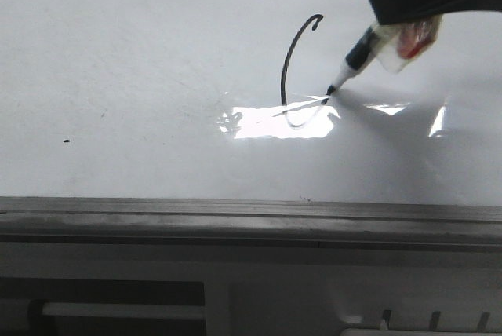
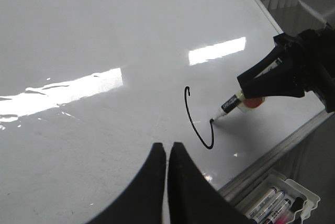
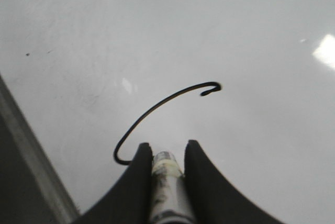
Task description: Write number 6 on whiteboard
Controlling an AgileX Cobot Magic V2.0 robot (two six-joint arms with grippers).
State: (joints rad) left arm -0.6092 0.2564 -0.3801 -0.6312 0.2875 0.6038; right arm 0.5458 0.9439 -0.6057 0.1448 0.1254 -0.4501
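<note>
Front view: number 6 [image 1: 292,69] stem and lower curve drawn on whiteboard [image 1: 141,77]; loop unclosed; right gripper [image 3: 167,156] clamped on marker [image 1: 353,65]; left gripper [image 2: 167,153] pinched together, empty.

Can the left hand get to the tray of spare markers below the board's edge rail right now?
Probably yes: the shut, empty left hand hovers over the glossy whiteboard, nothing showing between it and the pale marker tray.

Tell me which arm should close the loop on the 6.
Right. Its gripper holds the marker, tip touching the whiteboard at the unfinished 6. The left gripper is shut, empty, apart from the line.
</note>
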